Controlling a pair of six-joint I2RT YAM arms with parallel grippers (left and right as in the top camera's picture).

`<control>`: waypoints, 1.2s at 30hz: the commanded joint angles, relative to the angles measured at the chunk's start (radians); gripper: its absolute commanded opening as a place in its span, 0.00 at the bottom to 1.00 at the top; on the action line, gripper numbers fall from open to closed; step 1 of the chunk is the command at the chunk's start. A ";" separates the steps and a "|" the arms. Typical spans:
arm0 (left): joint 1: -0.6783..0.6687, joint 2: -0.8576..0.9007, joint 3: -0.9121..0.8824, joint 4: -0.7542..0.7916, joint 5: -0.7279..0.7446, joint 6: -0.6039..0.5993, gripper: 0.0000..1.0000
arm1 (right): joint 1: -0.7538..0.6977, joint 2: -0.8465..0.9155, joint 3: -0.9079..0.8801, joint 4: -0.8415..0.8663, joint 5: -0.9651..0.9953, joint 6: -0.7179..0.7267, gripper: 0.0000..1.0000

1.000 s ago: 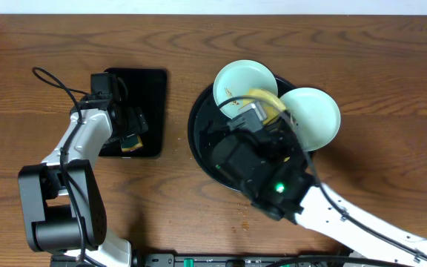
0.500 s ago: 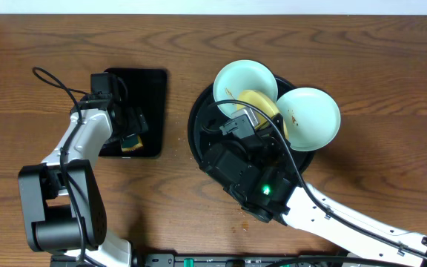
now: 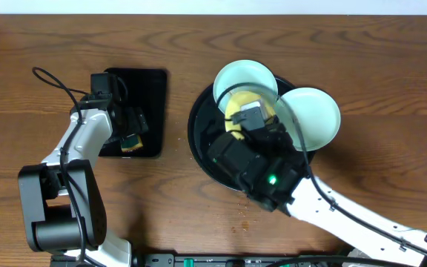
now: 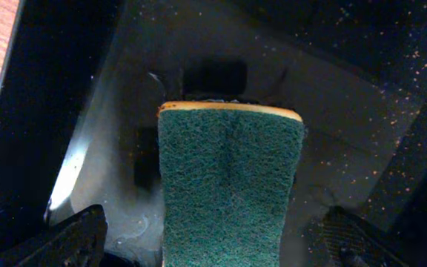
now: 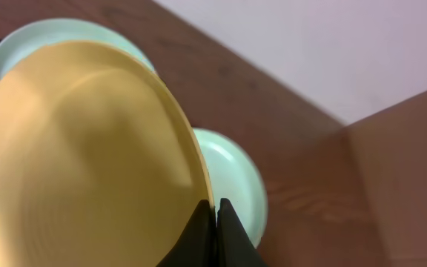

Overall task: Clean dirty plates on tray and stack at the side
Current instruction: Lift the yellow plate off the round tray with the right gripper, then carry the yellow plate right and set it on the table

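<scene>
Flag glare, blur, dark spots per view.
Overhead: sharp, even light, right arm hides much of the tray. Left wrist: dim, glare streak lower left, sponge sharp. Right wrist: yellow plate close and soft, right gripper a dark blur.

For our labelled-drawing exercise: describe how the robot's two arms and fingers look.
Both the left arm and right arm have white links and black joint housings. A thin black cable loops off the left; a green light glows on the right. The fingers are black and tapered.
</scene>
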 commanded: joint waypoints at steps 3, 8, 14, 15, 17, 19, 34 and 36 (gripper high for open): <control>0.002 0.011 -0.006 0.000 -0.006 0.010 0.93 | -0.111 -0.024 0.007 0.021 -0.192 0.063 0.01; 0.002 0.011 -0.006 0.001 -0.006 0.010 0.93 | -0.187 -0.071 0.007 0.032 -0.369 0.062 0.01; 0.002 0.011 -0.006 0.000 -0.006 0.010 0.93 | -0.282 -0.090 0.007 0.045 -0.550 0.089 0.01; 0.002 0.011 -0.006 0.001 -0.006 0.010 0.93 | -0.298 -0.090 0.007 0.048 -0.587 0.089 0.01; 0.002 0.012 -0.006 0.000 -0.006 0.010 0.93 | -0.334 -0.090 0.007 0.050 -0.669 0.101 0.01; 0.002 0.012 -0.006 0.001 -0.006 0.010 0.93 | -0.373 -0.090 0.007 0.050 -0.736 0.131 0.01; 0.002 0.012 -0.006 0.000 -0.006 0.010 0.93 | -1.125 -0.171 0.007 0.056 -1.037 0.144 0.01; 0.002 0.012 -0.006 0.000 -0.006 0.010 0.93 | -1.235 -0.155 0.007 0.057 -1.037 0.144 0.01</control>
